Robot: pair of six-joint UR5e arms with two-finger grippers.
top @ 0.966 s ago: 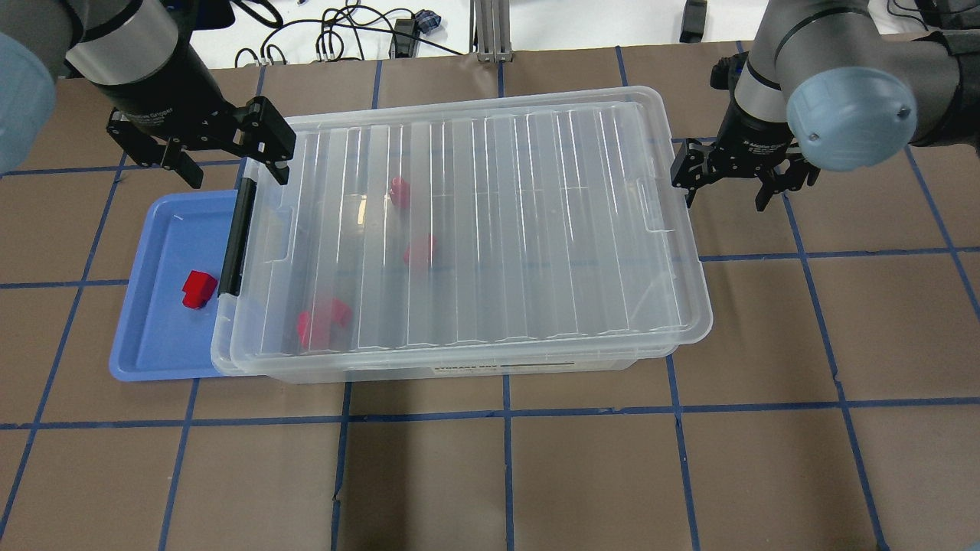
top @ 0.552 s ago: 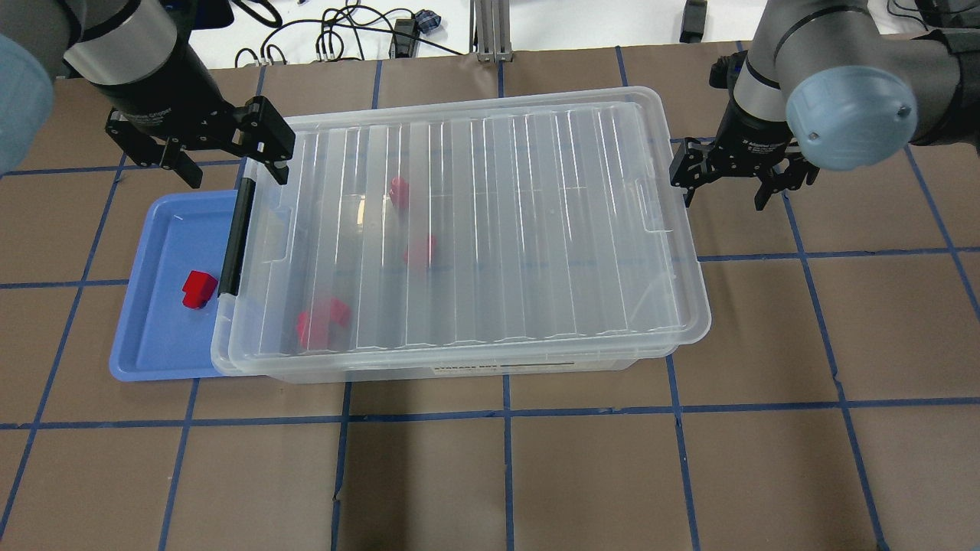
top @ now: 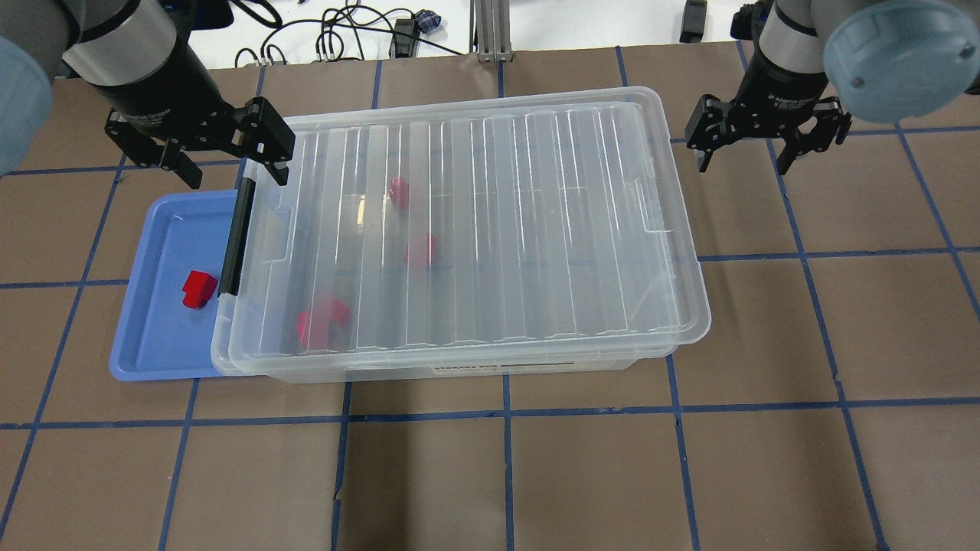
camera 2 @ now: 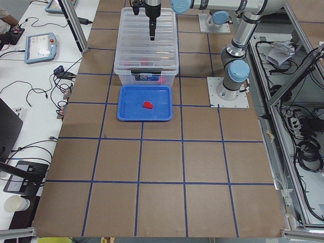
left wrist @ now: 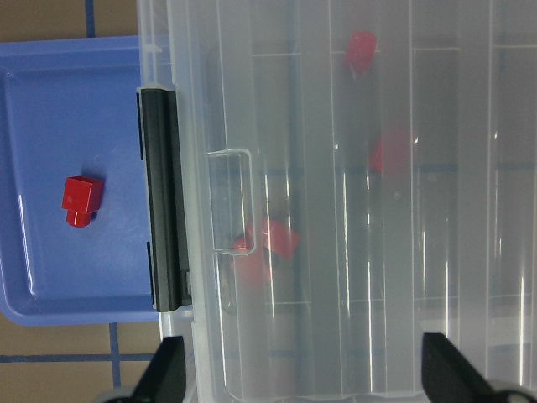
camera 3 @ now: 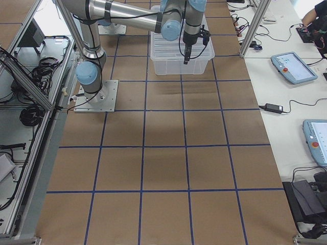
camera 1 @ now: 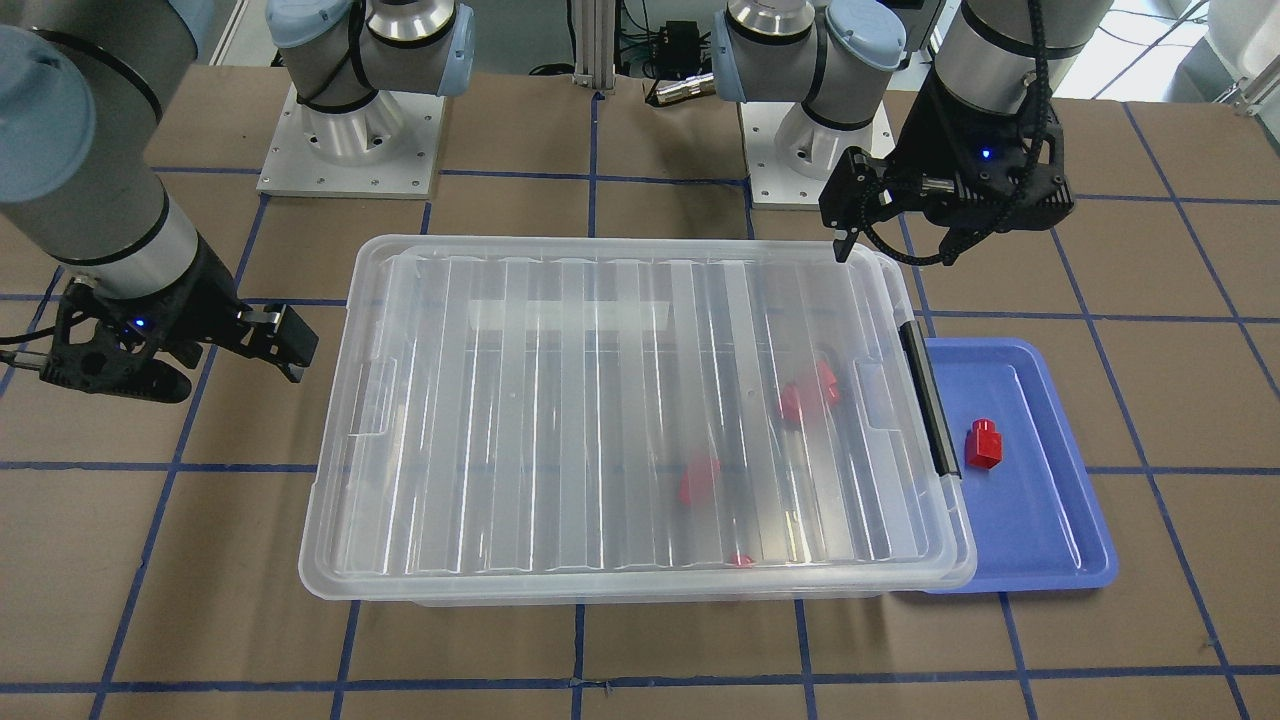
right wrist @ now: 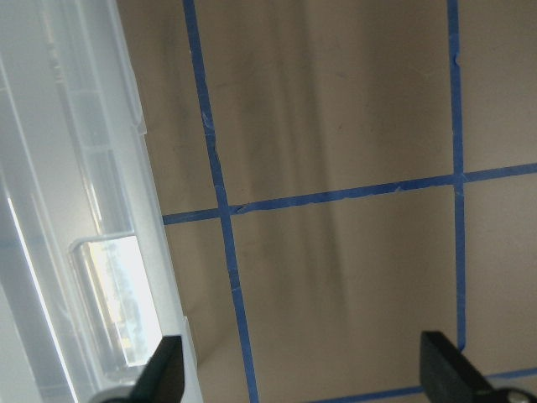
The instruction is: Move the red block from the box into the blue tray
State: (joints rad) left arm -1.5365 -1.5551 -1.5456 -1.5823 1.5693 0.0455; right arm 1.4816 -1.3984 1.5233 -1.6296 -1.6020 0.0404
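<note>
One red block (top: 199,288) lies in the blue tray (top: 153,344), also seen in the front view (camera 1: 983,444) and the left wrist view (left wrist: 81,200). The clear box (top: 693,321) has its ribbed lid (top: 536,222) on, and its black clip handle (top: 236,237) faces the tray. Four more red blocks (top: 421,250) show blurred through the lid. My left gripper (top: 233,168) is open and empty above the box's handle-end back corner. My right gripper (top: 744,159) is open and empty beside the box's other end, clear of it.
The box overlaps the tray's inner edge. The brown table (top: 536,474) has blue tape grid lines. Cables (top: 344,34) and a metal post (top: 490,30) lie beyond the table's back edge. The arm bases (camera 1: 350,140) stand behind the box.
My right gripper has moved away from the box's end, almost straight up. My left gripper, the box and the blocks have not moved.
</note>
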